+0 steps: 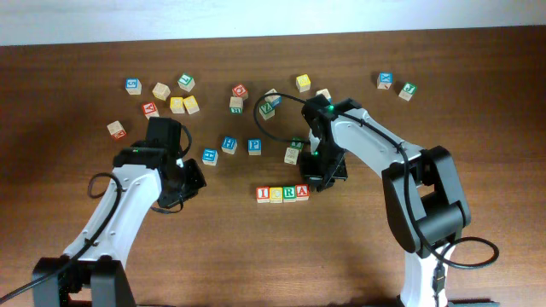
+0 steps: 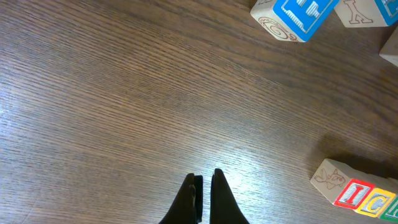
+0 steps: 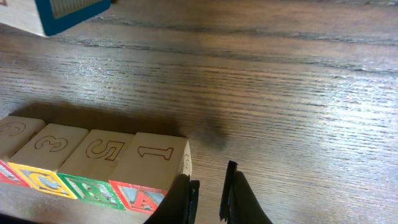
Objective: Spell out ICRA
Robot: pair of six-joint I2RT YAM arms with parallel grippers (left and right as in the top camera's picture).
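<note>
The four cubes stand in a tight row near the table's middle: red I (image 1: 263, 195), yellow C (image 1: 275, 194), green R (image 1: 288, 194), red A (image 1: 302, 192). My right gripper (image 1: 323, 180) is low at the row's right end. In the right wrist view its left finger (image 3: 185, 200) rests against the A cube (image 3: 148, 167), and the right gripper (image 3: 209, 198) is shut to a thin gap with nothing in it. The R (image 3: 93, 163) and C (image 3: 50, 152) follow leftwards. My left gripper (image 2: 205, 194) is shut and empty over bare wood, with the I cube (image 2: 351, 191) to its right.
Other letter cubes lie scattered along the back: a blue P cube (image 1: 254, 146), two blue ones (image 1: 229, 144) (image 1: 209, 156), a pale cube (image 1: 293, 154) beside the right arm, and a cluster at far left (image 1: 177, 104). A blue cube (image 2: 298, 15) lies ahead of the left gripper.
</note>
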